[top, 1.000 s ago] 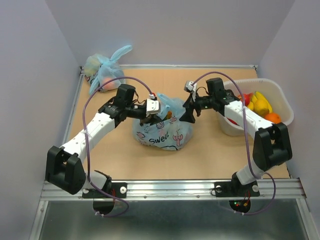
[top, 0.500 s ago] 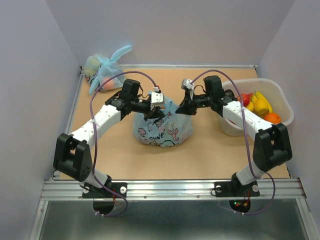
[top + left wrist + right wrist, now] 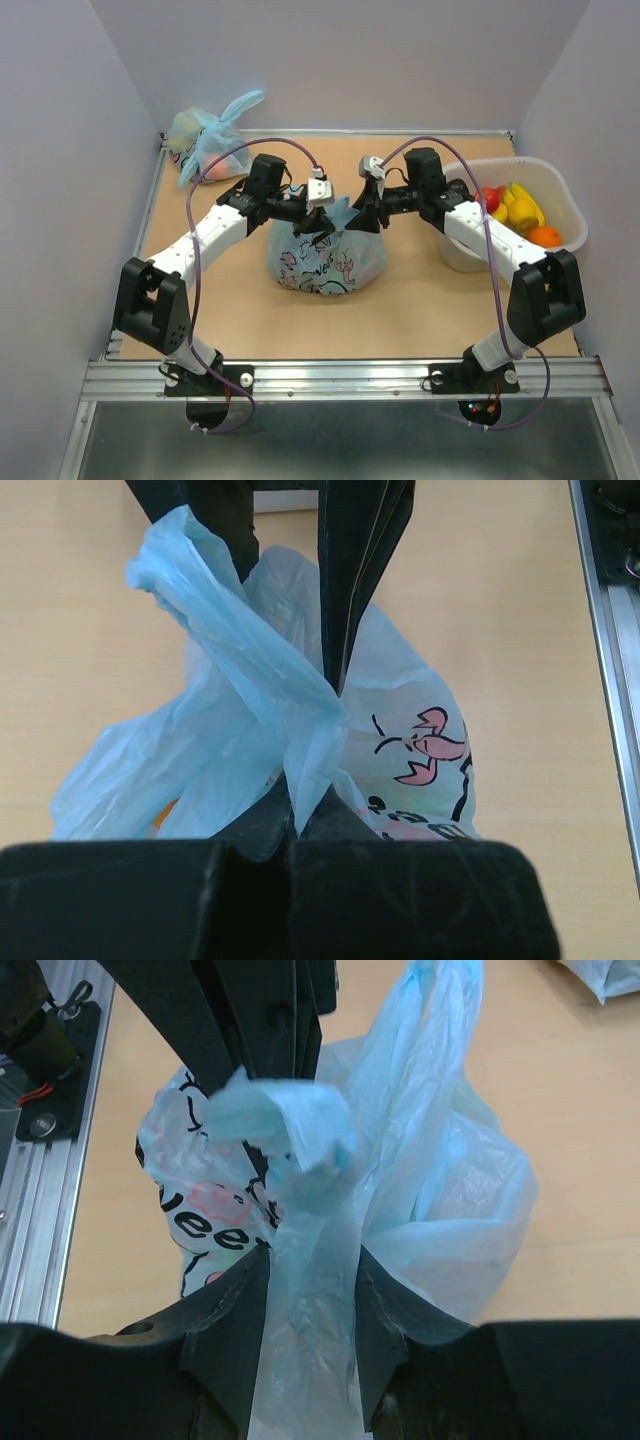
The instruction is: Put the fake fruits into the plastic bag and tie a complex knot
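The light-blue plastic bag (image 3: 325, 262) with pink-and-dark cartoon print stands mid-table. Its handles (image 3: 270, 670) rise and twist round each other; I cannot tell if a knot is tied. My left gripper (image 3: 298, 815) is shut on one handle just above the bag (image 3: 420, 730). My right gripper (image 3: 312, 1260) has its fingers apart, and a flat strip of the other handle (image 3: 310, 1290) runs through the gap. Both grippers (image 3: 308, 220) (image 3: 362, 218) meet over the bag's top. Something orange shows through the bag (image 3: 165, 815). More fake fruits (image 3: 520, 210) lie in the bin.
A clear plastic bin (image 3: 570, 205) at the right holds a banana, an orange (image 3: 546, 236) and red fruit. A second, tied light-blue bag (image 3: 210, 140) sits in the back left corner. A metal rail (image 3: 340, 375) runs along the near edge.
Both grippers have drawn closer together over the bag and a little toward the back. The bag's top is pulled up and gathered tighter between them.
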Action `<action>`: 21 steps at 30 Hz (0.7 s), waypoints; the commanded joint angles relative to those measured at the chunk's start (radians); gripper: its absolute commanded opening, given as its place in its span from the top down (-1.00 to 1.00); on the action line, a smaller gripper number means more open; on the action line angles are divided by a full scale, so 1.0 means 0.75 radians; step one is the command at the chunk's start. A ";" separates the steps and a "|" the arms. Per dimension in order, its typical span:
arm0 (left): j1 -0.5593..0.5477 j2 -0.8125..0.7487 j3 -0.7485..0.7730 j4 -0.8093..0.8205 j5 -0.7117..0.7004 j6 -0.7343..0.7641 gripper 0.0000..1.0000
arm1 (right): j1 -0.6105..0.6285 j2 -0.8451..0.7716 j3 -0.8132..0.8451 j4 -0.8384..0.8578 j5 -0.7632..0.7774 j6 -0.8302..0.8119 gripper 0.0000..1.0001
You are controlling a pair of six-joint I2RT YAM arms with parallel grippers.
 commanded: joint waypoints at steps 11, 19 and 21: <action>-0.044 0.059 0.091 0.062 -0.048 -0.052 0.99 | 0.038 -0.001 0.105 0.074 -0.077 0.039 0.20; -0.056 0.031 0.124 0.006 -0.126 -0.068 0.49 | 0.040 0.020 0.124 0.082 -0.042 0.094 0.99; -0.046 -0.022 0.128 -0.086 -0.150 -0.041 0.28 | 0.040 0.014 0.118 0.082 -0.032 0.094 0.99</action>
